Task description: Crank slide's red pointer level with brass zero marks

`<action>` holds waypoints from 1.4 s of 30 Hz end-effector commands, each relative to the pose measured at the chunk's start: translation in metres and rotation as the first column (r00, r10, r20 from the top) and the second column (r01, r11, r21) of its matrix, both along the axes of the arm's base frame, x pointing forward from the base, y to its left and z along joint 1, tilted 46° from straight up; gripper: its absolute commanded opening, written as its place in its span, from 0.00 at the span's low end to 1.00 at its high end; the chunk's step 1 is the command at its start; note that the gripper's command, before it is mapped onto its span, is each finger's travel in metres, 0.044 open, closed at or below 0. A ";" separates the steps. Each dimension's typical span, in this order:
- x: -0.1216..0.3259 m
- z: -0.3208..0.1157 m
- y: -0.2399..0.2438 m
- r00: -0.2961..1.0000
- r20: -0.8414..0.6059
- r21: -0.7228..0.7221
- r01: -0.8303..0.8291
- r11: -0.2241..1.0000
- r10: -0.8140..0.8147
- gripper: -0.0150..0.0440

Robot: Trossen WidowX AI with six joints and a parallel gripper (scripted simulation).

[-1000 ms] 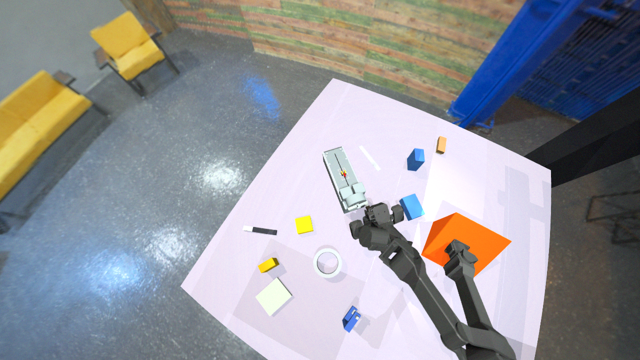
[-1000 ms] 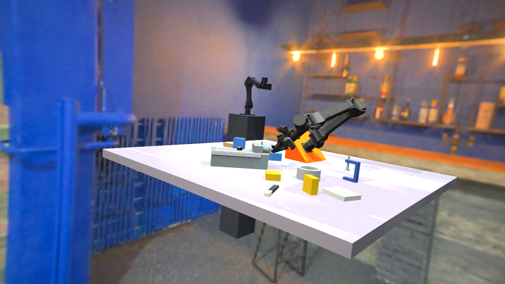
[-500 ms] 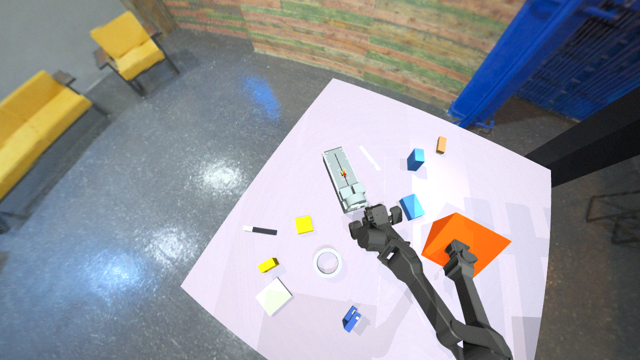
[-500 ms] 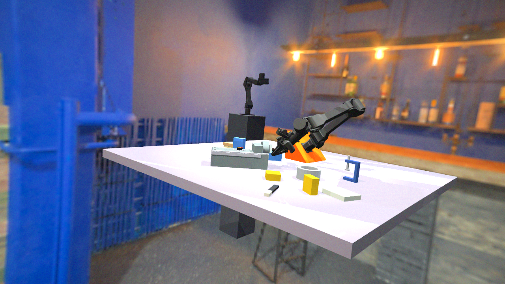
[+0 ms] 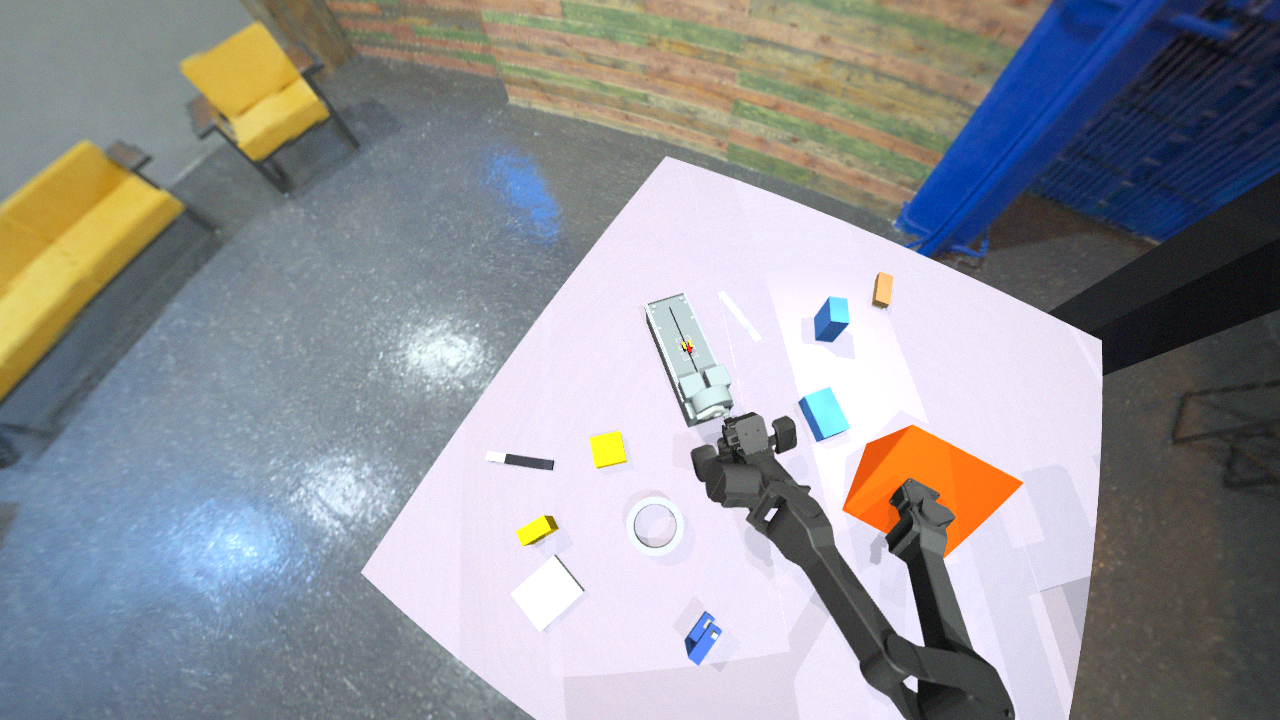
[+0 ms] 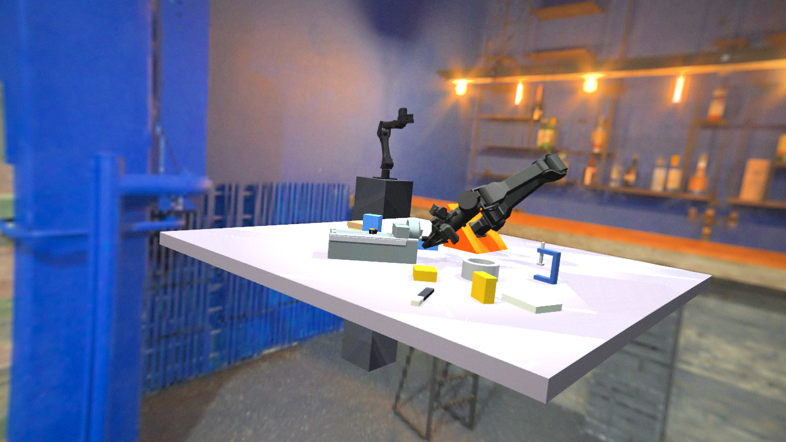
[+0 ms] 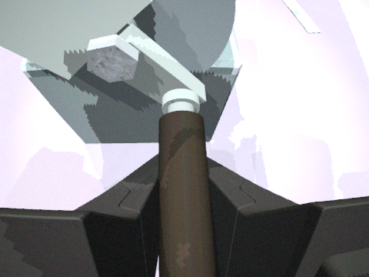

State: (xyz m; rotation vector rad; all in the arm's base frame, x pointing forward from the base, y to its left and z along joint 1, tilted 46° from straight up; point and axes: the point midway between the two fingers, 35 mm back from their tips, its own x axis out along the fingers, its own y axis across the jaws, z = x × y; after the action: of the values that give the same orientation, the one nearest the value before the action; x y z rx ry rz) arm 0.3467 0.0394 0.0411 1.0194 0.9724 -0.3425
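Observation:
The grey machine (image 5: 668,329) (image 6: 365,252) lies along the table, its round housing (image 5: 709,398) (image 6: 414,228) toward my arm. The slide's red pointer (image 5: 688,348) sits near small yellow marks at about mid-slot. It is too small to tell whether they are exactly level. In the wrist view a pale crank arm (image 7: 165,61) runs down-right from near a hexagonal bolt head (image 7: 112,65) to the brown handle (image 7: 184,200). My gripper (image 5: 731,419) (image 6: 426,243) (image 7: 179,162) is shut on this handle, one finger on each side. In the top view my wrist hides the handle.
Blue blocks (image 5: 831,320) (image 5: 823,413) and an orange wedge (image 5: 971,483) lie right of the machine in the top view. A yellow block (image 5: 607,449), a grey ring (image 5: 631,526) and a blue clamp (image 5: 702,638) (image 6: 556,267) lie on its other side and nearer my arm's base.

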 end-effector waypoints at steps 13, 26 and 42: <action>0.013 0.005 0.016 1.000 0.001 0.008 -0.011 1.000 0.011 0.25; 0.017 0.010 0.020 1.000 0.001 0.008 -0.011 1.000 0.011 0.25; 0.020 0.013 0.021 1.000 0.001 0.008 -0.011 1.000 0.011 0.25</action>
State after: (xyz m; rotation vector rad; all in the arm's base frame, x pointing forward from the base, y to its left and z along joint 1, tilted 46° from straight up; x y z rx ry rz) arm 0.3611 0.0561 0.0487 1.0163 0.9900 -0.3500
